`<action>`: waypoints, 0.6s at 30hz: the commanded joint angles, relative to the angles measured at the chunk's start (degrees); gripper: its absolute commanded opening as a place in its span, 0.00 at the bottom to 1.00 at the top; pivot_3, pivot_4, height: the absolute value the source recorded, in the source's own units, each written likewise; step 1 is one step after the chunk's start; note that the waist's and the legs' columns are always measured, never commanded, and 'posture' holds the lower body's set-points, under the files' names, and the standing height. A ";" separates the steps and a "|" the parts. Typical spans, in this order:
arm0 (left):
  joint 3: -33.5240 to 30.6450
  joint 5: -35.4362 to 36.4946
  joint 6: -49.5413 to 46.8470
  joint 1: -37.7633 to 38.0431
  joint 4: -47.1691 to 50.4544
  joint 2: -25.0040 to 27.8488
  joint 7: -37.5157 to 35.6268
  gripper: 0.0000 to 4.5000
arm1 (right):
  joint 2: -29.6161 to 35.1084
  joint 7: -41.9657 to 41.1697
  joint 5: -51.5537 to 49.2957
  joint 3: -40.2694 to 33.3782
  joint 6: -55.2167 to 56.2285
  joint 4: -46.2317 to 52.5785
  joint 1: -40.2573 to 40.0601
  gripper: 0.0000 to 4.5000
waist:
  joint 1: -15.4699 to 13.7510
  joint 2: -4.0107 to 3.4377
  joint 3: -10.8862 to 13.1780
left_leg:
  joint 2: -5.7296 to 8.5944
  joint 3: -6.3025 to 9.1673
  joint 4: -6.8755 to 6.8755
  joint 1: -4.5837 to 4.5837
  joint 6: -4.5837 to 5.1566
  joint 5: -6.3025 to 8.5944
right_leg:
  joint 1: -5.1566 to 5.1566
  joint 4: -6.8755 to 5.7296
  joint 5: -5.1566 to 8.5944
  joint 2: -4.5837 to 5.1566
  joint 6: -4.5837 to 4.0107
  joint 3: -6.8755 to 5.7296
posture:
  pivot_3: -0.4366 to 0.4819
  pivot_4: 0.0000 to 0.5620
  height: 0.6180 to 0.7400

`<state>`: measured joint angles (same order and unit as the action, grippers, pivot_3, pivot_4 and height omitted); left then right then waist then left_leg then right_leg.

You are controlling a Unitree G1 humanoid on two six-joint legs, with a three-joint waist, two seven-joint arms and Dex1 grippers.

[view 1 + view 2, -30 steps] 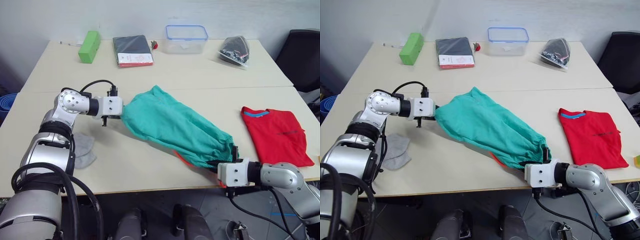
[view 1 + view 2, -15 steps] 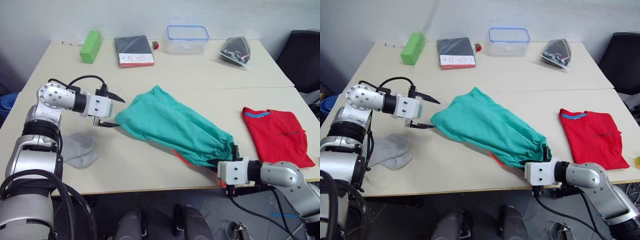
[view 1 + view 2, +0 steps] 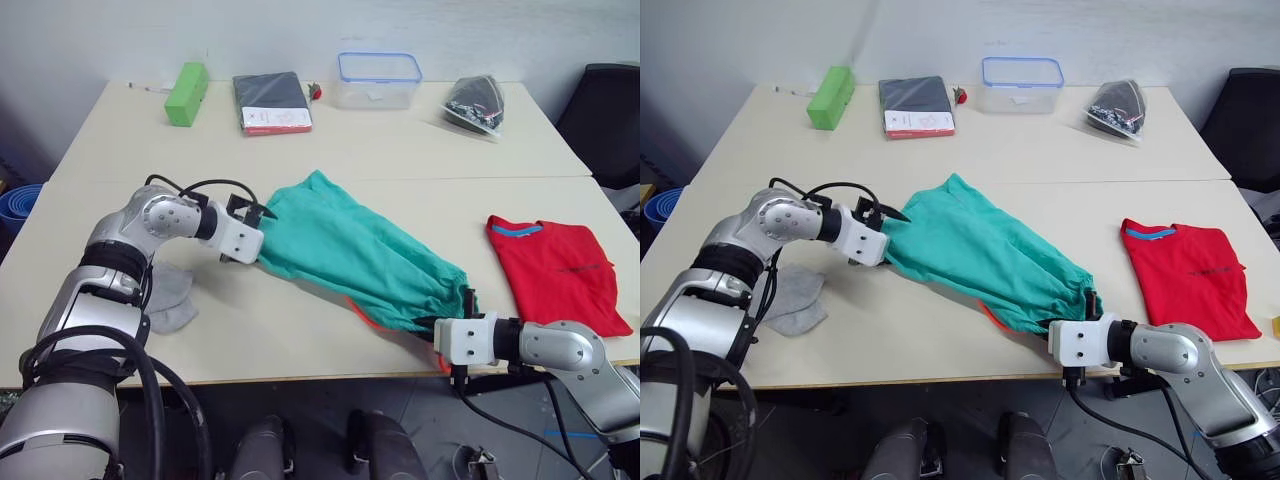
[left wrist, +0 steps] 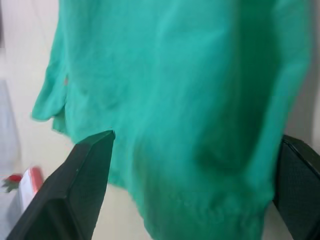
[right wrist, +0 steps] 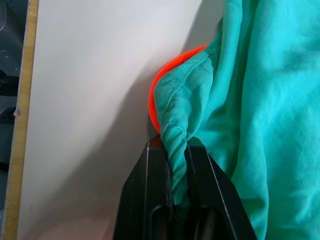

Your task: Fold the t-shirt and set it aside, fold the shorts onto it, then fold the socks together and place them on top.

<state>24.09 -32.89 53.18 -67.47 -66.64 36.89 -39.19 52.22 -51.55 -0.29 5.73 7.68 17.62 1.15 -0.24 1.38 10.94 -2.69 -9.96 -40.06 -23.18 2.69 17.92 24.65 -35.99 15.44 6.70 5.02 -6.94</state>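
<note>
Right hand (image 5: 176,165) pinching shorts (image 3: 355,250) waistband; left hand (image 3: 255,232) spread at hem.

Even, bright indoor light with soft shadows; the left wrist view is motion-blurred.

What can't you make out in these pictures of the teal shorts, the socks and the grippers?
- Light grey knit socks: partly hidden behind the left arm in the eye views, so whether both lie there is unclear.
- Teal-green fabric shorts: the far edge is blurred in the left wrist view, where the open left gripper straddles it.
- Neon orange drawstring: mostly tucked under the waistband pinched by the right gripper.
</note>
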 commanded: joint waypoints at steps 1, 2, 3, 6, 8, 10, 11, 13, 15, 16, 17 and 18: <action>2.82 -4.32 -1.76 -1.72 -3.76 -0.72 6.81 1.00 | -0.40 0.02 -1.14 -1.94 0.21 2.12 -0.12 0.00 | 0.13 0.00 0.00 | -0.01 0.00 0.00 0.01 0.00 0.00 | 0.01 -0.02 0.00 0.00 0.00 0.00 | 0.48 0.27 1.00; 3.08 -4.40 -1.84 -1.95 -4.49 -1.00 7.16 1.00 | -0.45 0.01 -1.40 -2.13 0.47 2.32 -0.32 0.00 | 0.13 0.00 0.00 | -0.02 0.00 0.00 0.01 -0.01 -0.01 | 0.01 -0.02 0.00 0.00 0.00 -0.01 | 0.48 0.27 1.00; 3.08 -4.07 -1.72 -2.04 -5.13 -1.26 6.94 0.96 | -0.53 0.03 -1.64 -2.30 0.87 2.47 -0.48 0.00 | 0.15 -0.01 0.00 | -0.02 0.00 0.00 0.01 -0.01 -0.01 | 0.01 -0.02 0.00 0.00 -0.01 -0.01 | 0.48 0.27 1.00; 3.59 -4.22 -1.08 -2.03 -6.18 -1.54 6.36 0.79 | -0.55 0.05 -2.17 -2.60 1.53 3.13 -0.73 0.00 | 0.16 -0.01 -0.01 | -0.02 -0.02 0.00 0.03 -0.01 -0.01 | 0.00 -0.02 0.00 0.00 -0.01 -0.02 | 0.48 0.27 1.00; 3.07 -3.26 -1.06 -1.77 -6.61 -1.67 5.32 0.65 | -0.38 -0.06 -2.32 -2.72 2.32 3.34 -0.92 0.00 | 0.15 -0.01 -0.01 | -0.01 -0.02 0.00 0.03 -0.01 -0.01 | 0.00 -0.02 0.00 0.01 -0.01 -0.02 | 0.48 0.27 1.00; 2.52 -2.35 -0.82 -1.52 -6.80 -1.70 4.37 0.51 | -0.23 -0.31 -2.69 -2.85 2.91 3.50 -1.27 0.00 | 0.13 -0.01 -0.01 | -0.01 -0.01 0.00 0.03 -0.01 -0.01 | 0.00 -0.02 0.00 0.01 -0.01 -0.02 | 0.48 0.27 1.00; 2.32 -2.03 -0.73 -1.43 -6.82 -1.68 3.99 0.43 | -0.21 -0.47 -2.88 -2.91 3.01 3.57 -1.37 0.00 | 0.14 -0.01 -0.01 | -0.01 -0.01 -0.01 0.03 -0.01 -0.01 | 0.00 -0.02 0.00 0.01 -0.01 -0.02 | 0.48 0.27 1.00; 1.82 -1.29 -0.56 -1.20 -6.76 -1.58 3.16 0.28 | -0.18 -0.87 -3.06 -3.05 3.29 3.44 -1.39 0.00 | 0.16 -0.01 0.00 | -0.01 -0.02 0.00 0.02 -0.01 -0.01 | 0.00 -0.02 0.00 0.01 -0.01 -0.02 | 0.48 0.27 1.00; 1.30 -0.53 -0.34 -0.91 -6.63 -1.34 2.18 0.15 | -0.16 -1.39 -3.06 -2.92 3.90 2.98 -0.99 0.00 | 0.23 -0.01 0.00 | -0.01 -0.02 0.00 0.02 -0.02 -0.01 | 0.01 -0.02 0.01 0.00 -0.01 -0.02 | 0.48 0.27 1.00; 0.92 0.02 -0.14 -0.66 -6.54 -1.13 1.33 0.08 | -0.17 -1.69 -3.07 -2.76 4.37 2.75 -0.79 0.00 | 0.28 -0.01 0.00 | -0.02 -0.02 0.00 0.02 -0.02 -0.01 | 0.01 -0.02 0.01 0.00 -0.01 -0.02 | 0.48 0.27 1.00; 0.60 0.44 0.07 -0.43 -6.43 -0.92 0.59 0.02 | -0.21 -1.98 -3.09 -2.63 4.74 2.59 -0.63 0.00 | 0.32 -0.01 0.00 | -0.02 -0.02 0.00 0.01 -0.02 -0.01 | 0.02 -0.02 0.01 0.00 -0.01 -0.02 | 0.48 0.27 1.00; 0.28 0.91 0.40 -0.16 -6.24 -0.67 -0.21 0.01 | -0.20 -2.36 -3.17 -2.50 5.21 2.38 -0.49 0.00 | 0.34 -0.01 0.00 | -0.02 -0.02 0.00 0.01 -0.02 -0.01 | 0.02 -0.02 0.01 0.00 -0.01 -0.02 | 0.48 0.27 1.00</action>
<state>25.36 -33.81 52.72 -67.96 -72.86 35.39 -37.92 52.02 -53.29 -2.15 4.16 11.33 19.35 -0.10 0.11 1.37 10.93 -2.72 -9.98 -40.06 -23.17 2.67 17.91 24.68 -36.01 15.45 6.69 5.00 -6.96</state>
